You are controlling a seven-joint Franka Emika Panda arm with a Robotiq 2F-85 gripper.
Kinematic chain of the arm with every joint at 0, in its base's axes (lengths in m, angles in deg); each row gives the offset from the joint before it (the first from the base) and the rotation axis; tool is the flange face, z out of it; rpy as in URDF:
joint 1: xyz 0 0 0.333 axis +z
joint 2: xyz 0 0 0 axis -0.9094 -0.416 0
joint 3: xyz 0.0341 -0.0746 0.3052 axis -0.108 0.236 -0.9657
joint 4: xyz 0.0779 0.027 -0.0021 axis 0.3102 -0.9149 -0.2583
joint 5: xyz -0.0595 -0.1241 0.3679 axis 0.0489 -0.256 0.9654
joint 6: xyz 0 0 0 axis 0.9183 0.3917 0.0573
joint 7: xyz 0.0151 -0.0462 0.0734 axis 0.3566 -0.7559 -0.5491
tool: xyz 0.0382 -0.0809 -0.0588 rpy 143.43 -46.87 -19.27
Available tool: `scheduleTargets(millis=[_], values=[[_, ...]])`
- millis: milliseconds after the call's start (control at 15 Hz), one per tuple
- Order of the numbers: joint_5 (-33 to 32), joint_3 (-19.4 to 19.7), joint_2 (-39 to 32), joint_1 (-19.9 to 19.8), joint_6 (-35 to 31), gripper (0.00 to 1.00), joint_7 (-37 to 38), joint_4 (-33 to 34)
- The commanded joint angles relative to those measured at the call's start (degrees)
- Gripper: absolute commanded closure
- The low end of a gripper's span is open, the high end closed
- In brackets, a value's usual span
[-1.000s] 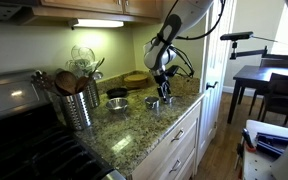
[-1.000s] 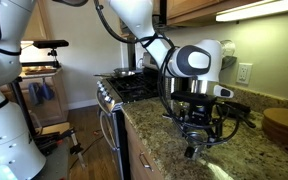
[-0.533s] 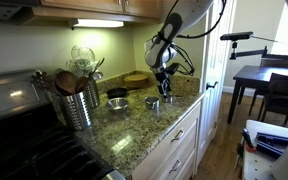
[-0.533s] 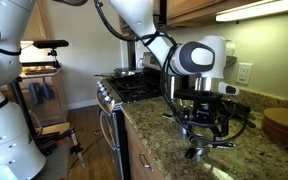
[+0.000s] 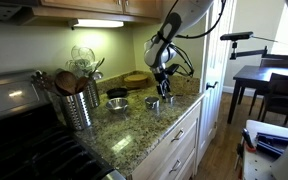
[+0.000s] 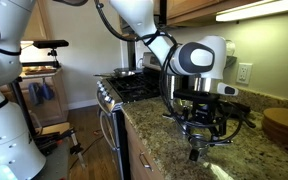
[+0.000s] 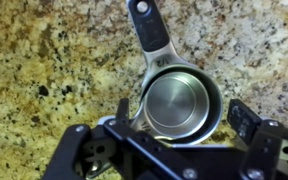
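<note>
Currently the gripper [image 7: 182,113] is spread wide and holds nothing. In the wrist view it hangs straight over a small round stainless-steel measuring cup [image 7: 182,104], with one finger at the cup's 9 o'clock and one at its 3 o'clock. Both are just beside the rim; I can't tell whether they touch it.

The cup sits upright, with a smaller cup inside it, on the speckled granite countertop [image 7: 44,60]. Its dark handle [image 7: 149,30] runs out toward 11 o'clock.

In both exterior views the gripper [image 5: 166,96] [image 6: 202,142] is low over the countertop, near the front edge. In an exterior view, a black pan [image 5: 117,94] lies at about 9 o'clock from the gripper. A ribbed metal utensil holder with wooden spoons [image 5: 81,108] stands well apart, further out at 9 o'clock. A round wooden board [image 6: 284,125] lies at 3 o'clock of the gripper in an exterior view.
</note>
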Motion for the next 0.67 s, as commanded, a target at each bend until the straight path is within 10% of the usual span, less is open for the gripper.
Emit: scheduleTargets(millis=[0, 600], values=[[1.52, -1.1, -0.18, -0.97, 0.4, 0.0, 1.01, 0.14], [1.8, -0.84, -0.79, -0.85, -0.11, 0.0, 1.77, -1.01]])
